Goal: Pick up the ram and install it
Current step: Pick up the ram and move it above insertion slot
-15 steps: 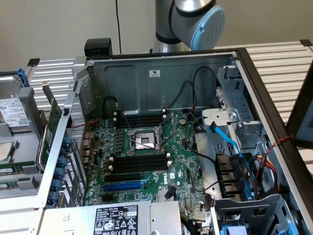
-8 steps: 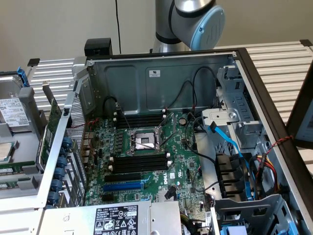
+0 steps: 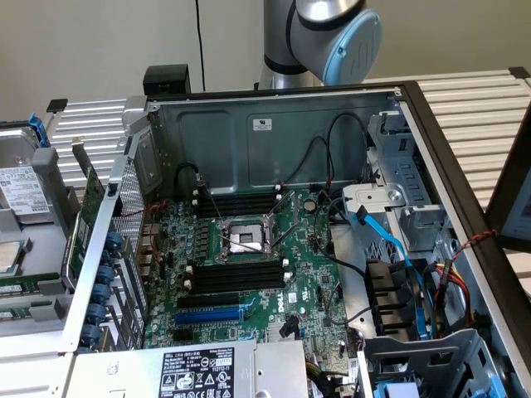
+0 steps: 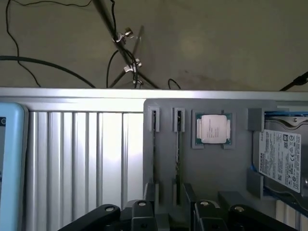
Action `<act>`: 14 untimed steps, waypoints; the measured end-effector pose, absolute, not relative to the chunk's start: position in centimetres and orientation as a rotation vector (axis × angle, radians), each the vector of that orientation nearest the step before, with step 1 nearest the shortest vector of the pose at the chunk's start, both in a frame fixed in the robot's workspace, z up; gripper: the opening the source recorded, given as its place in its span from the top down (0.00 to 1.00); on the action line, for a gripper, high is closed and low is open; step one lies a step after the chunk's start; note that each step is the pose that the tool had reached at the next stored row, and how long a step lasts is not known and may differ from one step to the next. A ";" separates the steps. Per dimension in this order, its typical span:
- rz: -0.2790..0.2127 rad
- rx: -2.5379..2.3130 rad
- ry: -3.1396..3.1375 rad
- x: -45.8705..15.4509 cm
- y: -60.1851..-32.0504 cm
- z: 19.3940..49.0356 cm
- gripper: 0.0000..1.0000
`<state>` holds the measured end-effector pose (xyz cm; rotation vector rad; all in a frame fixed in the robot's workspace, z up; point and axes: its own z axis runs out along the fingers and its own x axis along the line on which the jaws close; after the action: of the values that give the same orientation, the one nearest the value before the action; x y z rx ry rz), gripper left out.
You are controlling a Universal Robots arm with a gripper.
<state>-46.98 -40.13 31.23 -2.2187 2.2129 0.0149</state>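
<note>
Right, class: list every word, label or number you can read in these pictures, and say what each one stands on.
"TOSHIBA", probably, down the edge of the hard drive label; its other print is too small to read.
Too small: power supply label.
Too small: case wall sticker.
Blurred: print on the processor.

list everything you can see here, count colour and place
computer case: 1, grey, open, mid scene
motherboard: 1, green, inside the case
memory slots: two banks, black, on the motherboard
expansion slot: 1, blue, beside the memory slots
holder: 1, grey, outside the case
ram: 2, green, on edge in the holder
processor chip: 1, silver, beside the ram
hard drive: 1, silver, in the holder
arm: 1, grey with blue cap, behind the case
pincer: 1, black, open, above the holder near the ram
</note>
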 end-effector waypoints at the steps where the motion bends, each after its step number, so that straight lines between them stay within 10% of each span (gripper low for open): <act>1: 0.015 -2.221 2.211 -47.0 -40.1 31.1 0.64; 14: 0.015 -2.243 2.189 -47.0 -40.2 28.7 0.64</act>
<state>-46.98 -40.17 28.68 -2.2427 2.1888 0.0151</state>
